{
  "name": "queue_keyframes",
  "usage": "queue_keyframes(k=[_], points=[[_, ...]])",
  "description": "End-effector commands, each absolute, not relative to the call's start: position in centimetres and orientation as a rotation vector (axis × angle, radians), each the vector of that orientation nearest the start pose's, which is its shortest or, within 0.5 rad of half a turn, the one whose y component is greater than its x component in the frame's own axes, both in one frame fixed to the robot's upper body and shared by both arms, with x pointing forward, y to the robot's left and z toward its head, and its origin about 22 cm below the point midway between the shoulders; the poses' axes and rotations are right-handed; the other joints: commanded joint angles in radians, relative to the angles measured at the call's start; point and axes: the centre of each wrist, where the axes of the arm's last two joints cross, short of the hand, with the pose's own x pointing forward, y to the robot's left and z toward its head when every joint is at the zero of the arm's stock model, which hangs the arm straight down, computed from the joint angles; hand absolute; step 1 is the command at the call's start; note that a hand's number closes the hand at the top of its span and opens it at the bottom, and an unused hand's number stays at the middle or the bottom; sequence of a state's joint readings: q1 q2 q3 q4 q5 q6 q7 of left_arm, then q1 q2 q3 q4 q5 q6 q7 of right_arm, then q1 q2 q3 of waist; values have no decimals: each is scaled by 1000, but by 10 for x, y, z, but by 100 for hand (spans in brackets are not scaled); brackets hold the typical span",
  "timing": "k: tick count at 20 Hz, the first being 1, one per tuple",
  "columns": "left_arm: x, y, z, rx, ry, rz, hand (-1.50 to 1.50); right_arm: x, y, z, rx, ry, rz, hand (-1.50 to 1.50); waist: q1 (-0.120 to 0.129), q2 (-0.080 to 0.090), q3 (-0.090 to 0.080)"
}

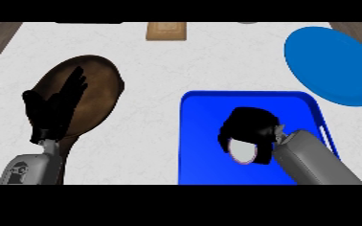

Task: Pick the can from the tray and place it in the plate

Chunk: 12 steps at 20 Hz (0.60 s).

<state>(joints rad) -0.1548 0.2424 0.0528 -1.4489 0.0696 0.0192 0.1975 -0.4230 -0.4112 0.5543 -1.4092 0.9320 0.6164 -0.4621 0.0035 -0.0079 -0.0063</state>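
- A white marbled tabletop (170, 67) fills the view from above, with a small tan wooden block (167, 31) at its far edge.
- At the left, the left hand (53, 107) rests open with straight fingers pointing up, in front of a brown wooden pan (99, 84); it holds nothing.
- Right of centre sits a bright blue tray (205, 110), its near part running out of view.
- Over the tray, the right hand (247, 124) is curled round the can (243, 152); only the can's pale, round end shows beneath the black fingers (237, 127), which wrap its top and sides. The can is in the tray, near its middle; whether it has left the tray floor cannot be told.
- At the far right lies the blue plate (325, 64), well apart from the can, beyond the tray's far right corner.
- Likely risks: the can may slip out of the curl during the lift, since much of it is hidden and the hold cannot be judged; carried low, it may catch the tray's raised rim on the way to the plate.
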Motion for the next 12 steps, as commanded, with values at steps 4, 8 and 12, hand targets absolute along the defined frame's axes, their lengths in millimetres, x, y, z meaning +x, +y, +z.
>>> queue_keyframes(k=[4, 8, 12], points=[[283, 279, 27, 168, -1391, -89, 0, 288, -185, 28, 115, -1302, 2089, 150, -2, 8, 6], [278, 288, 18, 177, -1399, -81, 0, 318, -184, 23, -147, -1247, 1600, 150, -3, 12, 6], [291, 288, 36, 183, -1429, -86, 0, 348, -192, 46, -379, -1276, 1275, 150, 0, 14, 7]])
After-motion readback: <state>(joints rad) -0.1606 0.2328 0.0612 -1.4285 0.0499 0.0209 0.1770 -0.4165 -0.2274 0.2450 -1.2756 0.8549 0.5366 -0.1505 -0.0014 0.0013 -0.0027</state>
